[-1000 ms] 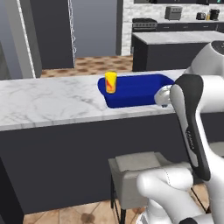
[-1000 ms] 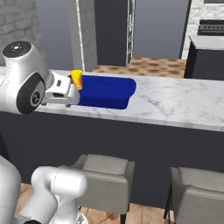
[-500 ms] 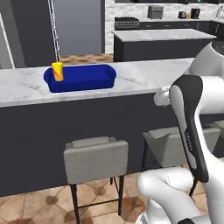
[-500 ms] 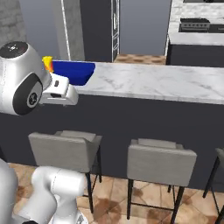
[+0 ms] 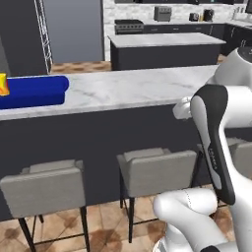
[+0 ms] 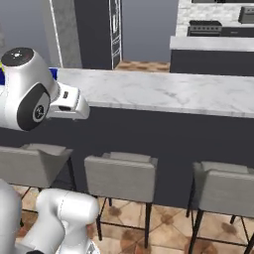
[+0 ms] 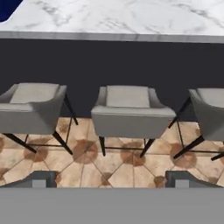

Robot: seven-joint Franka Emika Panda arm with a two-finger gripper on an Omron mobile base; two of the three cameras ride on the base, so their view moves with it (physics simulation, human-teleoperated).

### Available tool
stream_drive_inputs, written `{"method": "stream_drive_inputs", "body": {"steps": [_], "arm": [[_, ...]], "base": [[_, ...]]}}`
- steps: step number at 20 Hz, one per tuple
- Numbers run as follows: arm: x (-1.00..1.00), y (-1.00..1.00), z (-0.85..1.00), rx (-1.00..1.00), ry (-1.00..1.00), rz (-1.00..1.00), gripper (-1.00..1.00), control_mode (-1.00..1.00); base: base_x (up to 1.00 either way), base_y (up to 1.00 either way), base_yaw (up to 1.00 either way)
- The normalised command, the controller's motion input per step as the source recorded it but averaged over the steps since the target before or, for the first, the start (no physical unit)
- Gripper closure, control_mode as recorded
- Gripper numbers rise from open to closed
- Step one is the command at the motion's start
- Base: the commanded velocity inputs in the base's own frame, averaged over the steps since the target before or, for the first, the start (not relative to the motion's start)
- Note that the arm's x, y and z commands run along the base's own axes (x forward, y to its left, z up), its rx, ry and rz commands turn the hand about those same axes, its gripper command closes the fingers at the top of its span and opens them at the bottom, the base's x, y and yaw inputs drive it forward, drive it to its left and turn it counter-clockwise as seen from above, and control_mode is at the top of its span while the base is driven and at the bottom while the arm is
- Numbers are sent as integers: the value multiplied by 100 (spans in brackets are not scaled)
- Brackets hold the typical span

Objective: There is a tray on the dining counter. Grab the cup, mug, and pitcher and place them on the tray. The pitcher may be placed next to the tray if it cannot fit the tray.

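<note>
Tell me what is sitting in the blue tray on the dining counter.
The yellow cup stands at the left end of the tray, cut off by the left base view's edge. No mug or pitcher shows on the visible part; the rest lies outside the picture.

A deep blue tray (image 5: 34, 92) is seen on a counter (image 5: 128, 88) topped in white marble with grey veins over a dark charcoal base. A yellow cup (image 5: 2, 84) marked with red-orange swirls is seen at the tray. Grey stools (image 7: 127, 111) are set on a floor (image 7: 113, 164) tiled in mottled brown and tan.
</note>
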Motion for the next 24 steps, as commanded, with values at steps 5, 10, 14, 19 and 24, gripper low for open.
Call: {"method": "stream_drive_inputs", "body": {"steps": [5, 10, 14, 19, 24], "arm": [[0, 0, 0, 0, 0, 0, -100, 100], [0, 0, 0, 0, 0, 0, -100, 100], [0, 0, 0, 0, 0, 0, -100, 100], [0, 0, 0, 0, 0, 0, -100, 100], [0, 0, 0, 0, 0, 0, -100, 100]], "base": [[-10, -100, -2], [-12, -100, -2], [-15, -100, -1], [-22, -100, -1], [-27, -100, 0]]}}
